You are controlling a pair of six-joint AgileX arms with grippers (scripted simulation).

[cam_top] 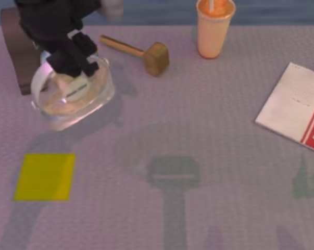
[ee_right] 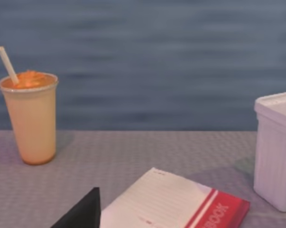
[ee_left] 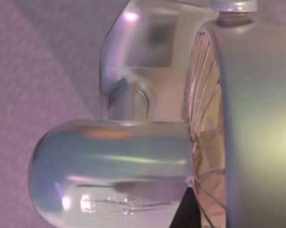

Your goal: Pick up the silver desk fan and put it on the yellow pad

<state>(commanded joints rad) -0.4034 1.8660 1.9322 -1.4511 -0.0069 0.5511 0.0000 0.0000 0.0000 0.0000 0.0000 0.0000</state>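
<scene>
One flat bright-yellow square pad [cam_top: 45, 176] waits bare at the near left. Farther back, our left gripper [cam_top: 73, 66] sits on the shiny chrome desk fan [cam_top: 73, 94]; whether its jaws grip we cannot tell. We judge the fan rigid, slick and top-heavy, best held by its motor hub [ee_left: 114, 171]. Farthest, an orange drink fills a plastic cup [cam_top: 214, 31] with a straw.

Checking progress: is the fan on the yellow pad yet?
No. The fan sits at the table's far left under the left hand; the pad lies bare, nearer the front.
</scene>
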